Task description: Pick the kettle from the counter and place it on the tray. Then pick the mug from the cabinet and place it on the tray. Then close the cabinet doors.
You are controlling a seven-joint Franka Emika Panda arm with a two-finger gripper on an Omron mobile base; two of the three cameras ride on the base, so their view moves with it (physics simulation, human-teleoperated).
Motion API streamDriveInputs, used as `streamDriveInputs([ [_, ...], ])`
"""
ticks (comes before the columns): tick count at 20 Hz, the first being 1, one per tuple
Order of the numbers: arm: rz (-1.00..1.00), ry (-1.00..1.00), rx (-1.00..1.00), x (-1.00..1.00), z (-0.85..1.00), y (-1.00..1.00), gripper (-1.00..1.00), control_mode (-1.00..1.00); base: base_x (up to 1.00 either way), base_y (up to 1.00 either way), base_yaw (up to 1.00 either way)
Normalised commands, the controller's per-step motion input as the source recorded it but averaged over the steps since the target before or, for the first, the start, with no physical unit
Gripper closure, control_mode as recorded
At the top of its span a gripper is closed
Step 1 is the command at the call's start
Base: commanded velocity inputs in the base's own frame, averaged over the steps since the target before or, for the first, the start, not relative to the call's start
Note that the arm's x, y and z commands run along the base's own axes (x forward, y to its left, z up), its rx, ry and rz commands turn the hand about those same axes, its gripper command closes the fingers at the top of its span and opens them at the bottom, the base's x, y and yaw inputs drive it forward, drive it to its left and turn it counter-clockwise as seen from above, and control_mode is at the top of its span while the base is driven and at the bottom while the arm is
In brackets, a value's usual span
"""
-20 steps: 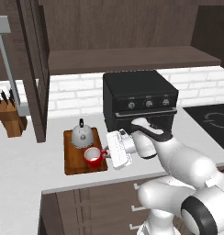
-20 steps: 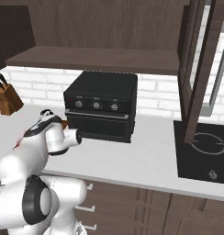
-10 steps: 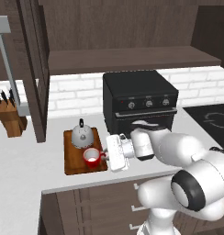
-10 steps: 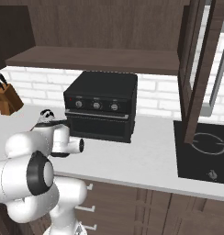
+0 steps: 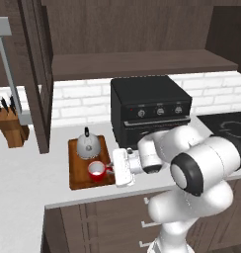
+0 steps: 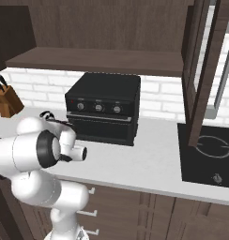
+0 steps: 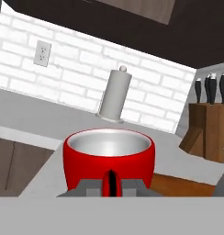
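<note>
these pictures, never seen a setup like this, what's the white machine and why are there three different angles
It is a rendered kitchen. The white machine is a robot arm on a base that can drive. Two pictures come from cameras riding on that base, behind the arm to its left and right, so they show one scene from two sides. The third camera sits on the arm's hand and looks along its gripper, with the jaws at the bottom of that view.

On the light counter lies a reddish-brown wooden tray. A silver kettle and a red mug stand on it. The jaws sit on either side of the mug's handle; whether they still pinch it, I cannot tell. Behind stand a black oven and a knife block. Above, the cabinet doors hang open.
</note>
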Motion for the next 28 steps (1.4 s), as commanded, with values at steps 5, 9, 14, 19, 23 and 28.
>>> streamDriveInputs([
  [5, 0.0, 0.0, 0.03, 0.23, -0.17, 0.07, 1.0, -1.0, 0.0, 0.0, 0.0],
  [9, 0.0, 0.0, 0.02, 0.11, -0.06, 0.02, 1.0, -1.0, 0.0, 0.0, 0.0],
  [14, -0.01, 0.0, 0.03, 0.02, 0.0, 0.0, 1.0, -1.0, 0.0, 0.0, 0.0],
  [19, -0.01, 0.0, 0.01, 0.0, -0.01, 0.0, -1.0, -1.0, 0.0, 0.0, 0.0],
  [23, -0.02, -0.02, 0.02, -0.01, 0.0, 0.0, -1.0, -1.0, 0.0, 0.0, 0.0],
  [28, -0.07, 0.0, 0.0, -0.05, 0.15, -0.01, -1.0, -1.0, 0.0, 0.0, 0.0],
])
